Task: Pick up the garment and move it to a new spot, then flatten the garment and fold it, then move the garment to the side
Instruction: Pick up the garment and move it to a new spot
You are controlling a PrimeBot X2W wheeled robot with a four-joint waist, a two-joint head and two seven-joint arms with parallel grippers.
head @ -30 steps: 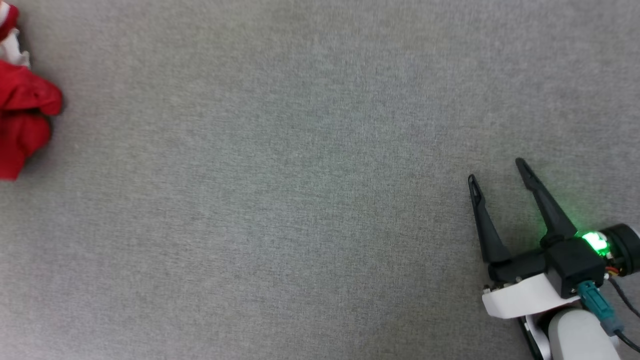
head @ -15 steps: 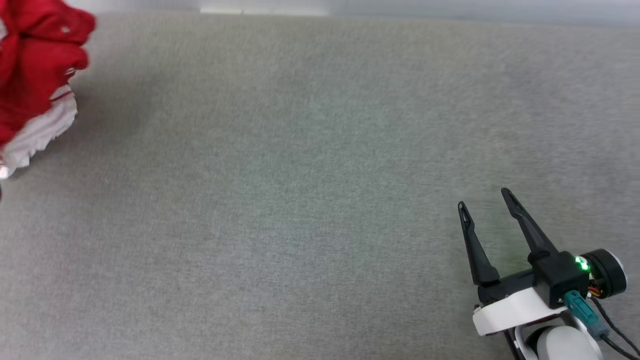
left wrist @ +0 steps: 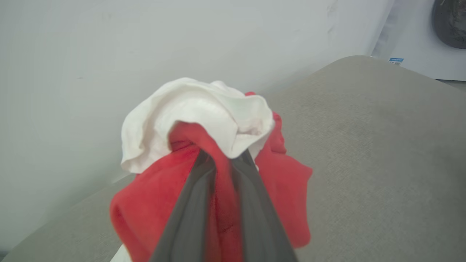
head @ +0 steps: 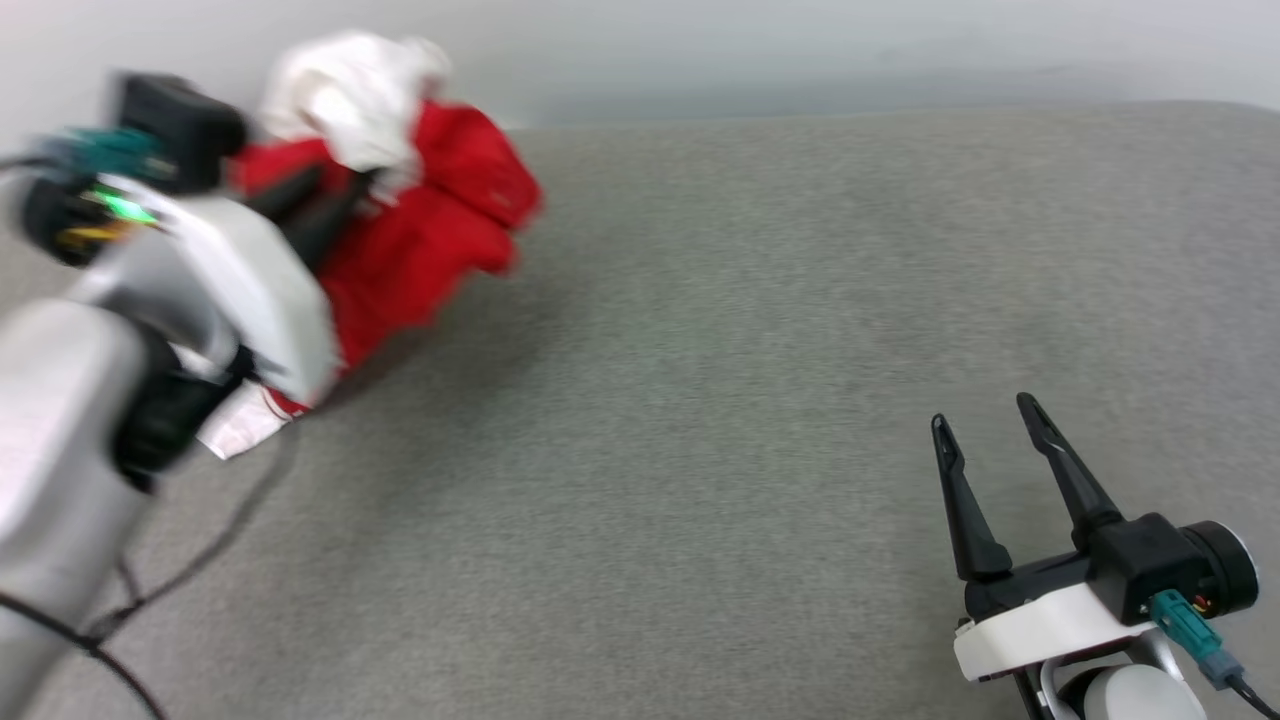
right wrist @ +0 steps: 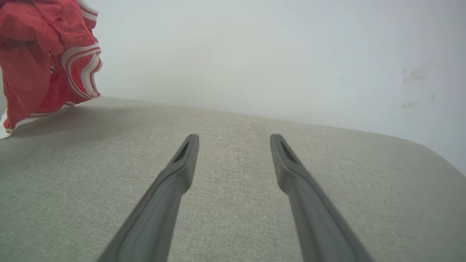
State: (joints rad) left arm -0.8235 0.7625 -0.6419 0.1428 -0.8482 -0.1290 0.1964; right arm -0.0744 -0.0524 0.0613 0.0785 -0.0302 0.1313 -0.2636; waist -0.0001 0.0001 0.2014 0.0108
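The robot's left arm [head: 60, 430], blurred in the head view, held a bunched red jersey-style shirt with white sleeves and red-and-white striped trim [head: 420, 230] at the far left of a grey fabric-covered counter [head: 700, 400], close to the counter's back edge and a pale wall [right wrist: 255, 54]. The left jaws were clamped on the shirt. In the left wrist view a fold of red cloth [left wrist: 145, 203] ran between the two long dark fingers [left wrist: 189, 218], and a white sleeve spilled over their tips.

The bundle hung crumpled, its chest lettering hidden in the folds. In the right wrist view the garment [right wrist: 36, 65] appeared at the upper left with its striped hem curling outward. Its lowest white corner reached down to the counter, though it could not be made out whether that corner rested there.

Well apart from the shirt, at the counter's near right, the right arm [head: 1130, 690] pointed up the head view. The right jaws stood wide apart, the dark fingers [head: 960, 500] spread over bare grey fabric with nothing between them.

A green light [head: 120, 205] glowed on the left wrist, and a black cable [head: 200, 560] trailed below it. A teal connector [head: 1185, 620] showed on the right wrist.
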